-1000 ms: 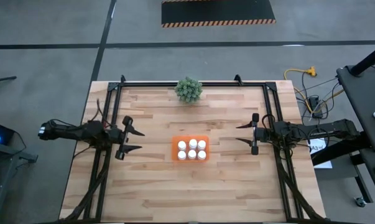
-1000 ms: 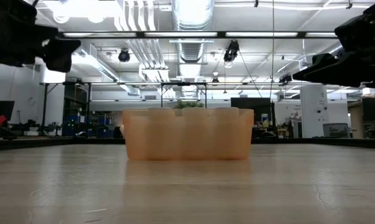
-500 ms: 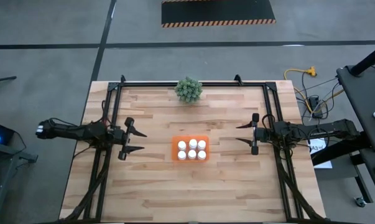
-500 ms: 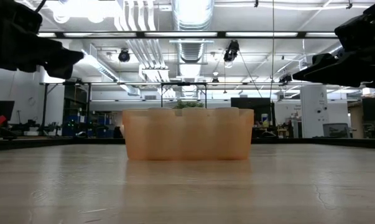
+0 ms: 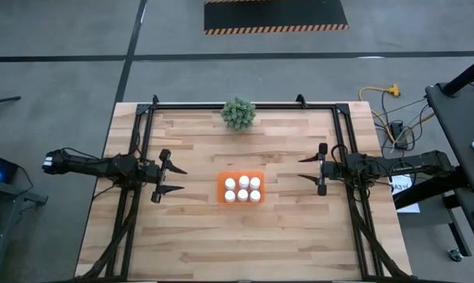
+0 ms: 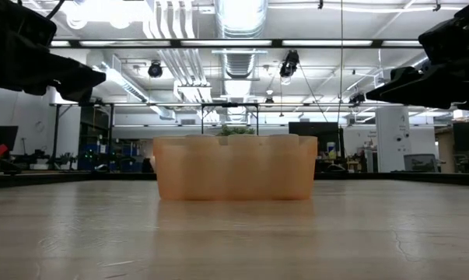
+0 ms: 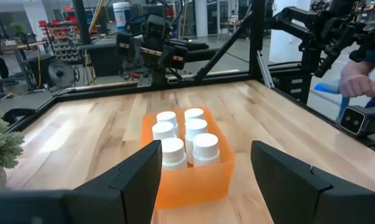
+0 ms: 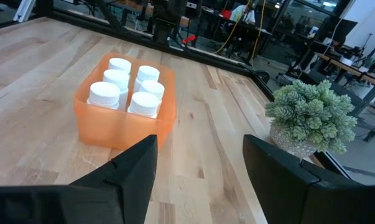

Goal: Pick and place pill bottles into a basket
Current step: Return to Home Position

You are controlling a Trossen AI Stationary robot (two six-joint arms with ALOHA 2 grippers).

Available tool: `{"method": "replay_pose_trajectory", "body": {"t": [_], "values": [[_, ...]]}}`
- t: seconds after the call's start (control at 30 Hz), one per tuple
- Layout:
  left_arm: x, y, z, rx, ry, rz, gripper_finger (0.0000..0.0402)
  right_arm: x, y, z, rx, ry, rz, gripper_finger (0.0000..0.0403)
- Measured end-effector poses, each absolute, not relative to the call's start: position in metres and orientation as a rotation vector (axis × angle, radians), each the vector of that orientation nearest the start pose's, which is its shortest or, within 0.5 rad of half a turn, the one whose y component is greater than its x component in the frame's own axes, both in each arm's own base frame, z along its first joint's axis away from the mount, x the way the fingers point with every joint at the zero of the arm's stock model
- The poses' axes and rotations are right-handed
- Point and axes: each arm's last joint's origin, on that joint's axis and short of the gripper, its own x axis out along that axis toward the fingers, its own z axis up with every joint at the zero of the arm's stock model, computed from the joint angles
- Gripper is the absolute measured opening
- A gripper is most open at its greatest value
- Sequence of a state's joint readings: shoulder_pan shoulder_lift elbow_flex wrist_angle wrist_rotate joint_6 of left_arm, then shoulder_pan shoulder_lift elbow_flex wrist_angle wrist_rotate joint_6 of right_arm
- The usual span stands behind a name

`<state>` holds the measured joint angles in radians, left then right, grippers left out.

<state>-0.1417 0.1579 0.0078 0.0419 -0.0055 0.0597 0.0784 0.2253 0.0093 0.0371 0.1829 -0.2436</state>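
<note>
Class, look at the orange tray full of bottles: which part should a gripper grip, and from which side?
Probably the top rim of an end wall of the orange tray, from above: the walls stand upright and thin. The six bottles pack the inside, so finger room is tight.

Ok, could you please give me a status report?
Left end effector open, empty; right end effector open, empty; flanking the shallow orange tray. Six small white pill bottles inside it. Green potted plant well aside.
</note>
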Motion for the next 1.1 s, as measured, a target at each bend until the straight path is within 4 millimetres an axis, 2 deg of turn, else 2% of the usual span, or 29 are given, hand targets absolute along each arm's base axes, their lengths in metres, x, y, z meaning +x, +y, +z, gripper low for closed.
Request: {"method": "replay_pose_trajectory", "body": {"t": [1.1], "values": [[0.1085, -0.0154, 0.1525, 0.071, 0.158, -0.143, 0.0228, 0.1096, 0.0033, 0.1515, -0.266, 0.189, -0.082, 0.0226]]}}
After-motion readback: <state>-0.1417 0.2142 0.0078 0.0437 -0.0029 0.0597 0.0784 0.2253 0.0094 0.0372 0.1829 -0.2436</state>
